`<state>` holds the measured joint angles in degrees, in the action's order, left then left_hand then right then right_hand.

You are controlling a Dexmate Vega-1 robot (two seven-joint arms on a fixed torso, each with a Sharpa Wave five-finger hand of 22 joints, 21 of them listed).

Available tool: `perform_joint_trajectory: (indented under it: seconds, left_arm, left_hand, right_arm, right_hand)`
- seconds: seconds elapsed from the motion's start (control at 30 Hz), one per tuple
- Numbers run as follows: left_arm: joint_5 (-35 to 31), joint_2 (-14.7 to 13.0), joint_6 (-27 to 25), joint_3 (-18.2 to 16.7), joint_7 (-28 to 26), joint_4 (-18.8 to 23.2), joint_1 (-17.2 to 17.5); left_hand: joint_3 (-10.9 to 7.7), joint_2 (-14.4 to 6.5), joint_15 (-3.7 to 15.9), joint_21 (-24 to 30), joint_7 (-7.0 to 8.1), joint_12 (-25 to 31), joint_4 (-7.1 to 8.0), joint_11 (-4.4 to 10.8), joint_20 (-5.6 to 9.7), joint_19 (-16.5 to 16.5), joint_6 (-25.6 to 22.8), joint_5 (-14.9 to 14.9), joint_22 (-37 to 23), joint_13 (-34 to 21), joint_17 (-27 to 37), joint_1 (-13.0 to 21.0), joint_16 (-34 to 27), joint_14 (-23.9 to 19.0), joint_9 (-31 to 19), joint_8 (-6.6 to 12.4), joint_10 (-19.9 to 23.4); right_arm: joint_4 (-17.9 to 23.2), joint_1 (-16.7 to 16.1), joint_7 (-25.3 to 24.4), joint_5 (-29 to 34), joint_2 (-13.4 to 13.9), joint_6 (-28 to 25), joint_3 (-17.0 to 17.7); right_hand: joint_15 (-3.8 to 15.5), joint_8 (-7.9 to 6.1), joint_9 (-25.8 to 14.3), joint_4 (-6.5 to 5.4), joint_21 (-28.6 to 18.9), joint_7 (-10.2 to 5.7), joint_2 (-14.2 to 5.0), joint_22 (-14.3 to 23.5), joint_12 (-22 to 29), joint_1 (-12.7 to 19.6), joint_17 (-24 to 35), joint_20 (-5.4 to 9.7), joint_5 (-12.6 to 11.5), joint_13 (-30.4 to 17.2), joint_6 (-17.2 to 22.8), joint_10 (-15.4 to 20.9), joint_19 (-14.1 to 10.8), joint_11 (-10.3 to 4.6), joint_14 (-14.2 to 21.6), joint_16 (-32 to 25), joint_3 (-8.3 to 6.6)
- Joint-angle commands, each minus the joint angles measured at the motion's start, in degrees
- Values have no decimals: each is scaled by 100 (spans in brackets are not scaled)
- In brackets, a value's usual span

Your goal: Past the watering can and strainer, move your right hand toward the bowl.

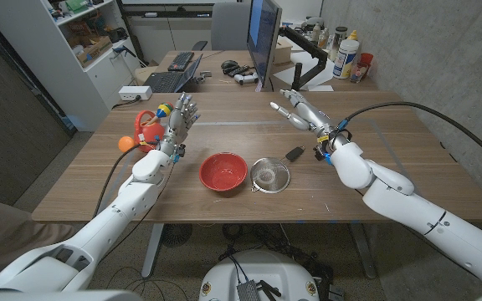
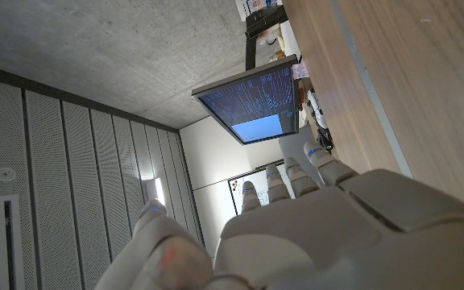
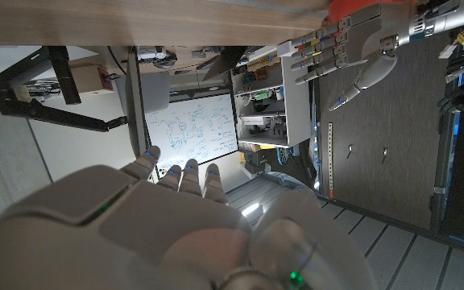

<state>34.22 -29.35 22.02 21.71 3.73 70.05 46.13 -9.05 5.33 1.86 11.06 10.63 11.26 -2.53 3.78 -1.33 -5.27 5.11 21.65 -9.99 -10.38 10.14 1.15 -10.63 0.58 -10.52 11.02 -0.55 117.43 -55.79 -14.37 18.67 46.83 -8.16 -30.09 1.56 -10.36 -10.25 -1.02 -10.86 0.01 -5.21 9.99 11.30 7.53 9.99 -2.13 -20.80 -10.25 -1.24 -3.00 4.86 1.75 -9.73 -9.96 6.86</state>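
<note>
The red bowl [image 1: 223, 170] sits near the table's [image 1: 408, 138] front edge, with the wire strainer [image 1: 271, 175] just beside it on the robot's right. The right hand [image 1: 301, 111] hovers farther back — fingers apart, holding nothing. The left hand [image 1: 180, 116] is raised, fingers spread, to the right of the red watering can [image 1: 147, 127].

An office lab: monitor [image 1: 264, 38], laptop [image 1: 172, 77], shelving [image 1: 90, 42], whiteboard [image 3: 190, 129].

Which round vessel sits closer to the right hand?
The strainer, wire mesh with a black handle; the red bowl sits farther from the right hand.
</note>
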Motion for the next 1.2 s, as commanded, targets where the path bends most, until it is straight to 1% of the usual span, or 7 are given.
perform_joint_trajectory:
  seconds: [0.03,0.13,0.23,0.5,0.9,1.07,1.2]
  left_arm:
    - [-1,-20,-25,22,60,4,10]
    - [18,-11,-9,32,116,-29,5]
    - [10,12,12,49,136,-82,-9]
    - [15,30,-2,61,111,-53,28]
    - [21,28,31,52,112,-39,59]
    - [29,18,44,25,52,32,124]
    - [32,11,124,29,157,-29,104]
  left_hand:
    - [34,-7,259,17,-21,30,8,21,38,-25,-60,41,-21,-21,15,50,3,25,-19,51,31]
    - [60,-11,257,19,-75,27,18,16,41,-35,-326,46,-21,-21,14,52,-1,27,-22,141,36]
    - [68,-12,260,19,-103,27,20,18,40,-36,-384,48,-20,-21,14,54,-1,30,-22,157,38]
    - [80,-12,260,20,-85,28,23,1,43,-40,-334,52,-20,-20,13,57,-1,33,-22,124,47]
    - [109,-16,238,6,-65,4,31,2,45,-9,-153,59,-20,-20,13,64,17,95,-22,34,-2]
    - [122,-20,214,0,-51,-5,36,1,50,13,-127,61,-20,-20,14,64,-1,65,-22,22,-29]
    - [128,-21,219,-5,-51,-3,39,-2,49,27,-127,63,-20,-20,15,63,-4,60,-22,21,-27]
  right_arm:
    - [178,-137,66,345,89,57,0]
    - [247,-196,81,399,115,32,37]
    - [329,-241,129,464,144,-24,61]
    - [465,-303,238,577,226,-8,125]
    - [802,-420,457,813,325,-160,198]
    - [932,-448,575,978,372,-265,180]
    - [1014,-468,666,1063,387,-291,151]
  right_hand:
    - [27,1,-34,12,10,-16,32,13,-5,30,14,-10,-32,-30,-73,-56,53,8,-111,-11,34]
    - [36,-3,-34,14,10,-22,35,13,-4,30,13,-8,-37,-30,-77,-62,58,10,-136,-4,35]
    - [38,-6,-34,15,9,-23,37,13,-3,31,13,-5,-41,-30,-78,-67,60,11,-141,-5,36]
    - [37,-11,-34,19,8,-18,39,13,-4,36,13,-8,-52,-30,-88,-88,65,10,-152,-7,36]
    - [39,-24,-35,28,2,-20,32,13,9,50,12,-18,-72,-30,-94,-88,66,5,-158,-16,29]
    - [35,-29,-35,31,0,-23,27,14,11,58,12,-14,-80,-29,-94,-92,64,9,-161,-17,25]
    - [41,-33,-35,35,-2,-22,22,14,15,66,11,-16,-87,-29,-95,-88,64,7,-158,-21,20]
